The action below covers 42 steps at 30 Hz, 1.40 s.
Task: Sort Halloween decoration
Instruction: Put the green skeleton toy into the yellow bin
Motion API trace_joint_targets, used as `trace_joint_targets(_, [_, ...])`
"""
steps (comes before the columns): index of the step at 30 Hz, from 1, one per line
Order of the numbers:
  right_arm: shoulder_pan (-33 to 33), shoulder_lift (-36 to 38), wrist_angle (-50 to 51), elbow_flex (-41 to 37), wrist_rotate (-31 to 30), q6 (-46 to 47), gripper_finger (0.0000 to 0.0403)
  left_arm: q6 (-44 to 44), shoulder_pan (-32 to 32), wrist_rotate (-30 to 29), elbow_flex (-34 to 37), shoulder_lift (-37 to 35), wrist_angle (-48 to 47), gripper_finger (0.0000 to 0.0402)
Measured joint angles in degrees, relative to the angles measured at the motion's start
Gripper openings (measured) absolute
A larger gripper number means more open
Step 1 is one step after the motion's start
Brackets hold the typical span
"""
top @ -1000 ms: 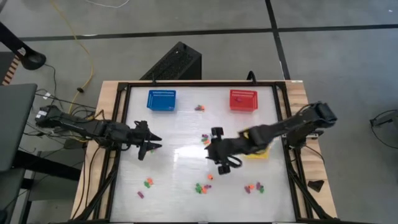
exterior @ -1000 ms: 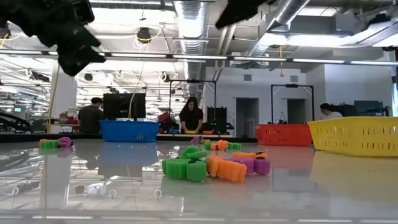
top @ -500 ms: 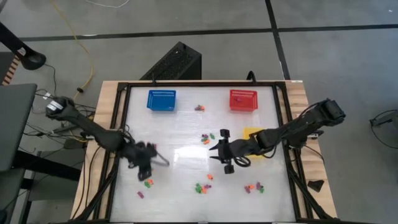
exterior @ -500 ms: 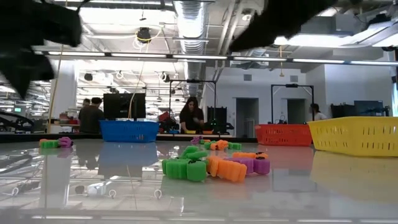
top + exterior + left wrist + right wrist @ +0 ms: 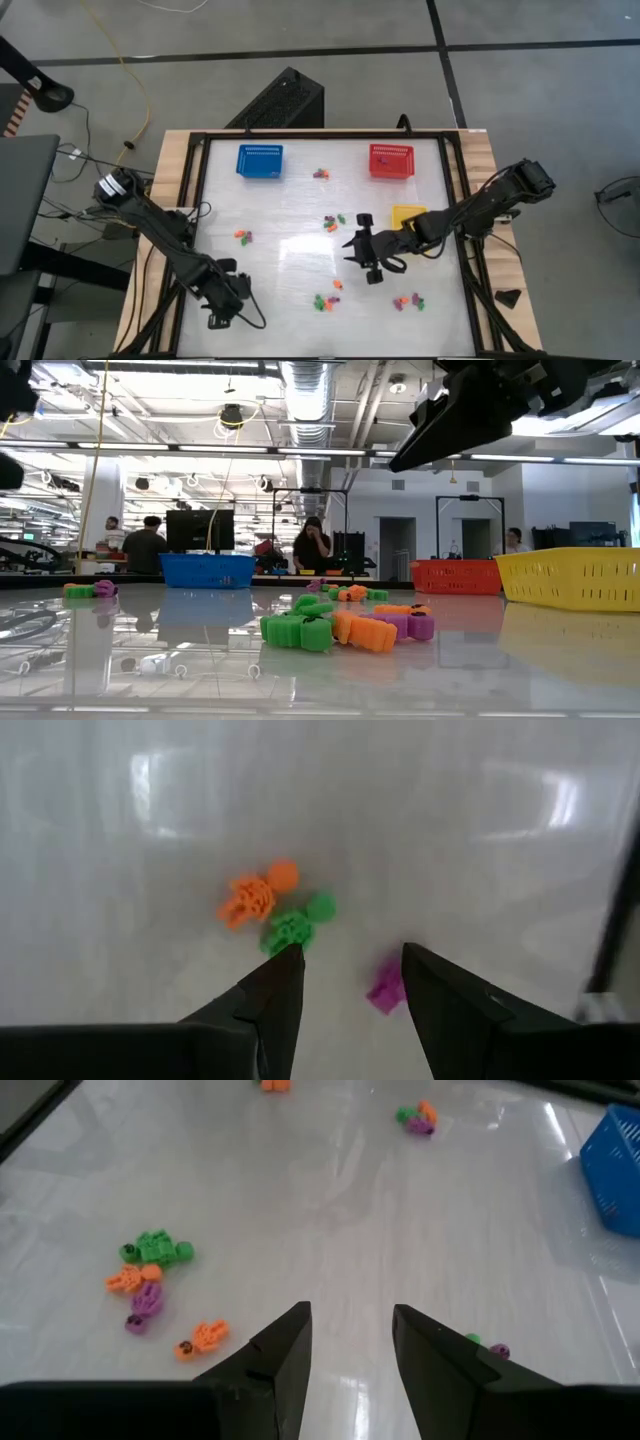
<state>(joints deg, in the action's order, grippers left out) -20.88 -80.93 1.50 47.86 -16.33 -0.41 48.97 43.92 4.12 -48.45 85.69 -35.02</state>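
After swinging to the surface's (image 5: 290, 215) near corner, hovers with left jaws spread over trinkets (image 5: 293, 927) (right jaws spread, empty), ready to pick.

Open-plan robotics lab — exposed ceiling ducts (image 5: 300, 390), strip lights, people at distant workbenches (image 5: 145, 545).

Two baskets (image 5: 260, 161) along the table's (image 5: 290, 215) far side, a third at the right edge, trinkets (image 5: 325, 299) scattered mid-table and nearer.
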Motion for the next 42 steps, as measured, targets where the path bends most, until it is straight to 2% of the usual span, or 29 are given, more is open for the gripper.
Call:
trace_joint_targets(8, [0.8, 0.0, -2.7, 0.0, 0.0, -1.1, 0.0171, -7.6, 0.0, -2.4, 0.0, 5.5, -0.2, 0.0160])
trace_joint_targets(16, [0.8, 0.0, -3.7, 0.0, 0.0, -1.1, 0.0171, -9.4, 0.0, -3.1, 0.0, 6.1, -0.1, 0.0154])
trace_joint_targets(19, [0.8, 0.0, -3.7, 0.0, 0.0, -1.1, 0.0171, -9.6, 0.0, -3.1, 0.0, 6.1, -0.2, 0.0125])
trace_joint_targets(25, [0.8, 0.0, -3.1, 0.0, 0.0, -1.1, 0.0171, -9.5, -0.2, -2.8, 0.0, 6.0, -0.7, 0.0022])
trace_joint_targets(27, [0.8, 0.0, -2.5, 0.0, 0.0, -1.1, 0.0171, -10.3, -0.6, -1.1, -0.9, 6.1, -2.0, 0.0012])
trace_joint_targets(31, [0.2, 0.1, -0.4, 0.0, -0.1, -1.1, 0.0171, -14.5, -1.7, 0.2, -5.7, 5.0, -7.2, 0.0017])
trace_joint_targets(34, [-0.2, 0.3, 1.3, 0.0, -0.1, -1.0, 0.0171, -19.7, -3.4, -2.9, -9.6, 3.0, -8.8, 0.0015])
trace_joint_targets(37, [-0.6, 1.1, 4.2, 0.0, -0.2, 1.2, 0.0171, -27.1, -5.5, -10.6, -12.8, 0.7, -7.6, 0.0011])
trace_joint_targets(40, [-0.6, 3.2, 8.8, 0.0, -0.9, 5.1, 0.0171, -37.2, -8.4, -21.8, -13.2, -1.1, 0.5, 0.0009])
trace_joint_targets(42, [-0.6, 4.8, 10.7, 0.0, -2.8, 8.3, 0.0171, -45.5, -11.3, -25.3, -12.3, -1.3, 9.3, 0.0009])
